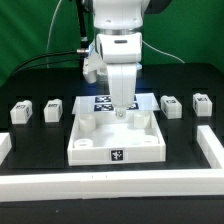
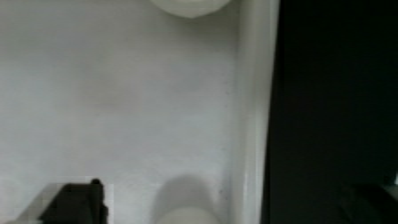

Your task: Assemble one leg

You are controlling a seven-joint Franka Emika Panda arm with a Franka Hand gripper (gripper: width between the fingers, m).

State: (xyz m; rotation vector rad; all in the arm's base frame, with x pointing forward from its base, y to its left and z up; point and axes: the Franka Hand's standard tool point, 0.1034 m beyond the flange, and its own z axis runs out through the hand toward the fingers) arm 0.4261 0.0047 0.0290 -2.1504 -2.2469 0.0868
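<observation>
Four small white legs with square markers stand on the black table: two at the exterior view's left (image 1: 20, 112) (image 1: 52, 109) and two at its right (image 1: 171, 105) (image 1: 201, 103). The large white tray-like piece (image 1: 90, 148) lies in the middle. My gripper (image 1: 122, 112) is lowered at the tray's far edge, away from all the legs. In the wrist view my gripper (image 2: 231, 205) is open and empty, with one dark fingertip (image 2: 71, 203) over the tray's white surface (image 2: 125, 110) and the other over the black table. A round socket (image 2: 187, 6) shows on the tray.
The marker board (image 1: 100, 101) lies just behind the tray, partly hidden by the arm. White border rails run along the front (image 1: 100, 186), the exterior view's right (image 1: 213, 146) and its left (image 1: 4, 146).
</observation>
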